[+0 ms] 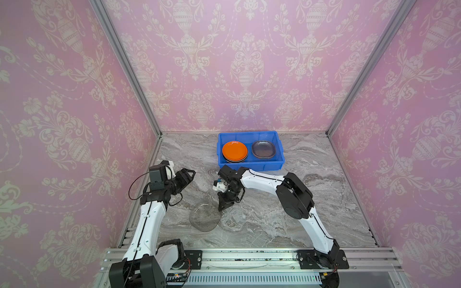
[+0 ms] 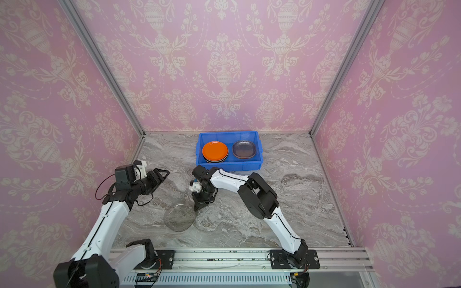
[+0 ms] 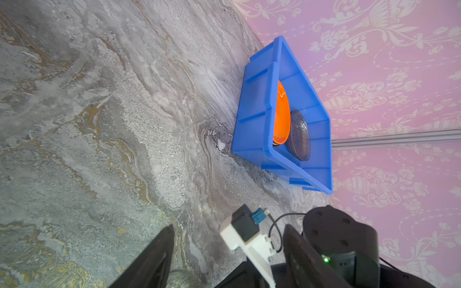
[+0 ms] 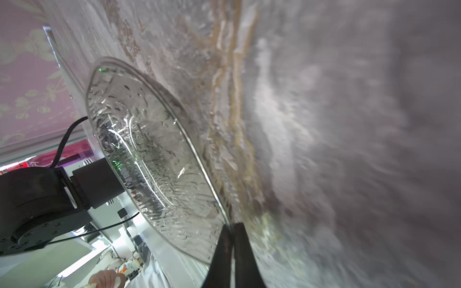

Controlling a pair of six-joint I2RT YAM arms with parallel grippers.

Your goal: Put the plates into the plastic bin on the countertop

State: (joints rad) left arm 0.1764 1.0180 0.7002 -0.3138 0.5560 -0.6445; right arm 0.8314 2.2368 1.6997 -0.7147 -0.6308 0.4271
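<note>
The clear glass plate (image 1: 205, 216) is lying near the front of the marble countertop (image 1: 287, 219), well apart from the blue plastic bin (image 1: 250, 165) at the far end. My right gripper (image 4: 233, 228) is pinching the plate's rim, fingers pressed together on the thin glass edge. My left gripper (image 1: 190, 174) is hanging off to the side with its fingers apart, holding nothing. Inside the bin, an orange plate (image 1: 234, 150) is topping one stack and a smoky glass plate (image 1: 263, 149) is sitting beside it. By my reckoning the job is nearing its end, as this is the only plate I am seeing outside the bin. The glass is looking slick and the bite shallow. So I am planning a slow, level lift that clears the bin's near rim, then lowering the plate onto the smoky glass plate rather than dropping it.
</note>
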